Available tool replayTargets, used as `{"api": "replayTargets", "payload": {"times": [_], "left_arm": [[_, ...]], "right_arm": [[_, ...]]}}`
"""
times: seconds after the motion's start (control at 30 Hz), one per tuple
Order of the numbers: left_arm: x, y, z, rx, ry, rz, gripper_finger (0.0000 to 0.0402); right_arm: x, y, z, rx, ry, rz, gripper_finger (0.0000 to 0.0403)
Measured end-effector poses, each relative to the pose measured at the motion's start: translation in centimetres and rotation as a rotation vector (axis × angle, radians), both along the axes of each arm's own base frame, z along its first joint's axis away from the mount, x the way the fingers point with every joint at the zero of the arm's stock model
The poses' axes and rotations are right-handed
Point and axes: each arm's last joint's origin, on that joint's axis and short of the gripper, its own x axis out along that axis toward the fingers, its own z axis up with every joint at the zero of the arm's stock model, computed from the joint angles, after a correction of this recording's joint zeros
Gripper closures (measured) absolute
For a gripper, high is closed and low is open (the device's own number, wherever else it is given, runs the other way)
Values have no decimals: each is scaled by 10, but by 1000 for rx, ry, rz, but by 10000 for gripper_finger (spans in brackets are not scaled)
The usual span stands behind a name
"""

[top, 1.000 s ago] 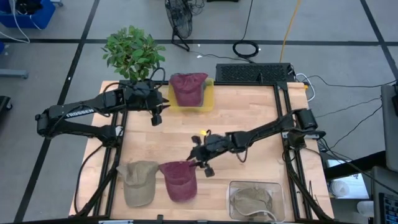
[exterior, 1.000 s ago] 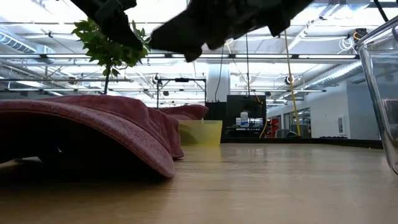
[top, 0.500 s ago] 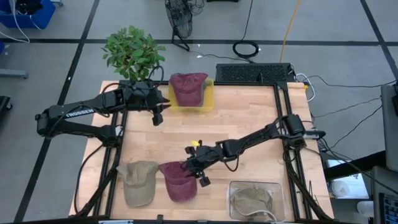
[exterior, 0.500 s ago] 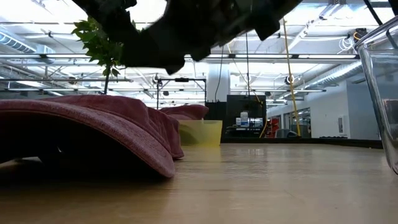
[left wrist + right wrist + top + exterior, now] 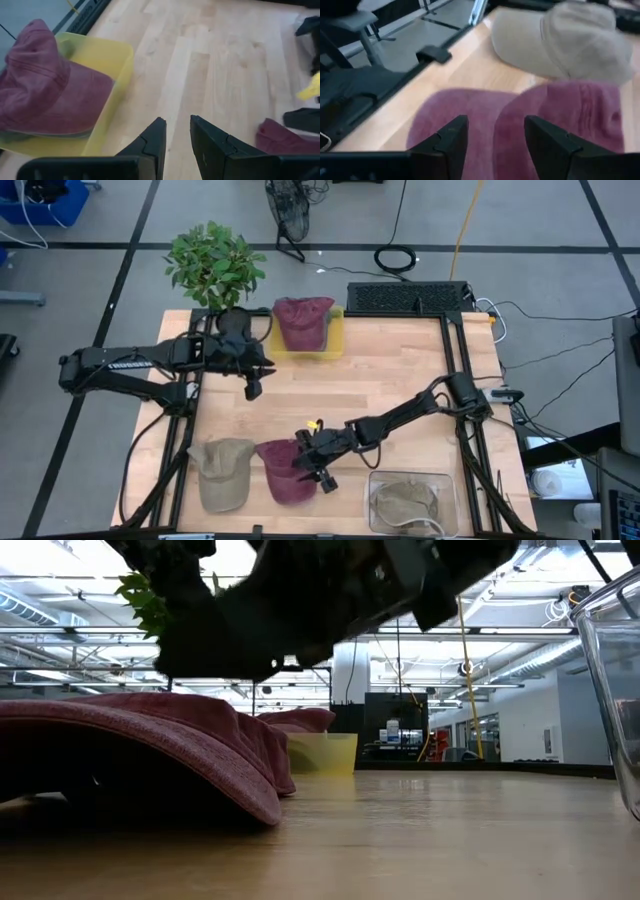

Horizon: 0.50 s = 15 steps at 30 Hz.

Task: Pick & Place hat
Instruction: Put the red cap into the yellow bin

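Note:
A maroon hat (image 5: 285,478) lies flat on the wooden table near its front edge, beside a tan hat (image 5: 222,473). My right gripper (image 5: 306,467) hovers open just over the maroon hat's right side; in the right wrist view its fingers (image 5: 495,125) straddle the maroon cloth (image 5: 570,110), and I cannot see them touching it. A second maroon hat (image 5: 303,320) rests in a yellow tray (image 5: 338,332) at the far edge. My left gripper (image 5: 252,385) hangs in the air near the tray, its fingers (image 5: 176,131) a little apart with nothing between them.
A clear bin (image 5: 412,502) holding a tan hat stands at the near right; its wall (image 5: 615,690) shows in the low view. A potted plant (image 5: 213,265) stands at the far left corner. Bare wood (image 5: 390,370) lies between tray and near hats.
My right gripper has gone down and toward the table's near left, ending over the maroon hat by the front edge. My left gripper has shifted a little toward the near edge, away from the tray, and rolled slightly. No hat has moved.

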Motion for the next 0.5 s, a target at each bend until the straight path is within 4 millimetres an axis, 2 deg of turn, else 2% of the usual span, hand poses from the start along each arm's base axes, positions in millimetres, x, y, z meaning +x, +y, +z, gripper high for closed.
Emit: {"api": "replayTargets", "payload": {"times": [0.13,0.5], "left_arm": [[1,-6,0,-4,-4,20,309],[2,-20,0,18,-8,20,309]], "right_arm": [[2,-4,-10,-14,30,-33,232],[1,-5,-11,-17,53,-43,252]]}}
